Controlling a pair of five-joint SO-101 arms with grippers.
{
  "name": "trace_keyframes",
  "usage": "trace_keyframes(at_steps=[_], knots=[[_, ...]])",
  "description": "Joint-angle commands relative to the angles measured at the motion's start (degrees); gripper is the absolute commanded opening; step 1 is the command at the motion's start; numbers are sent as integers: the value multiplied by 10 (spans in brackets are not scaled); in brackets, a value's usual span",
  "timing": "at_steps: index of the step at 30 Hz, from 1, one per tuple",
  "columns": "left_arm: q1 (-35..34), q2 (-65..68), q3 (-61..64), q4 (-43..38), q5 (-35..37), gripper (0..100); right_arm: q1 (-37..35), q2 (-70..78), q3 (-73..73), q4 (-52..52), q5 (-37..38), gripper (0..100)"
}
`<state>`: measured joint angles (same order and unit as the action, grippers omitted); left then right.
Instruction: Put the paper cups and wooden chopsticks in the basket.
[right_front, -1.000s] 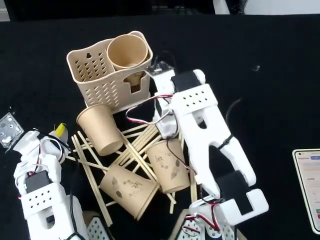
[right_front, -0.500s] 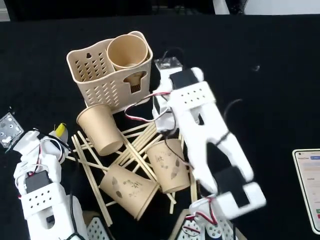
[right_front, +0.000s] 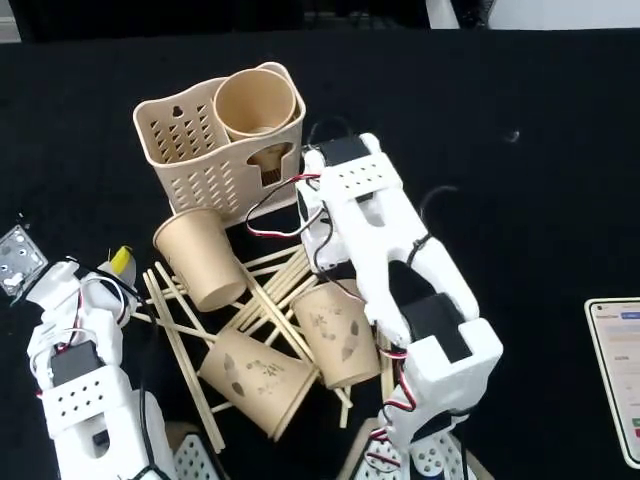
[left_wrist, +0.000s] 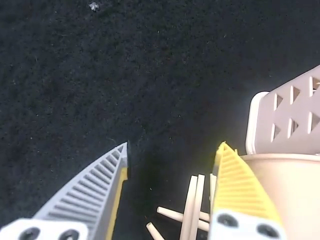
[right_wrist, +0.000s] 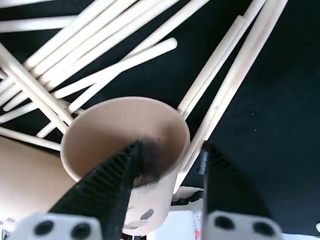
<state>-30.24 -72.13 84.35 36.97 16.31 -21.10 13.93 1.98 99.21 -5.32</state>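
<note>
Four paper cups (right_front: 258, 100) show: one stands upright in the basket (right_front: 195, 170) toward the counter's (right_front: 540, 120) far left, and three lie tipped on a tangle of wooden chopsticks (right_front: 275, 300) near the front edge, the sticks too crossed to count. The right hand (right_wrist: 170, 150) is parted, one finger inside the rightmost lying cup's mouth and the other outside its rim. The left hand (left_wrist: 172, 150) gapes wide over bare counter by the pile's left end, and one phone (right_front: 615, 370) lies at the right edge.
</note>
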Motion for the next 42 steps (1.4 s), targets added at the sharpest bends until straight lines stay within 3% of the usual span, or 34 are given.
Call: trace_keyframes(at_steps=[1, 19, 25, 27, 32, 34, 37, 42], knots=[[-7, -8, -10, -10, 3, 278, 9, -3, 9, 20, 53, 26], [-7, -9, -7, -10, 3, 278, 28, -234, 57, 20, 127, 15], [-8, -9, -8, -10, 3, 278, 43, -193, 82, 20, 139, 217], [-9, -9, -9, -10, 3, 278, 53, -189, 77, 20, 229, 216], [-9, -9, -10, -10, 3, 278, 80, -309, 61, 20, 610, 194], [-9, -9, -10, -10, 3, 278, 82, -384, 84, 20, 696, 194], [-6, -9, -11, -10, 3, 278, 33, -474, 175, 20, 736, 195], [-5, -9, -11, -11, 3, 278, -67, -505, 278, 19, 669, 276]])
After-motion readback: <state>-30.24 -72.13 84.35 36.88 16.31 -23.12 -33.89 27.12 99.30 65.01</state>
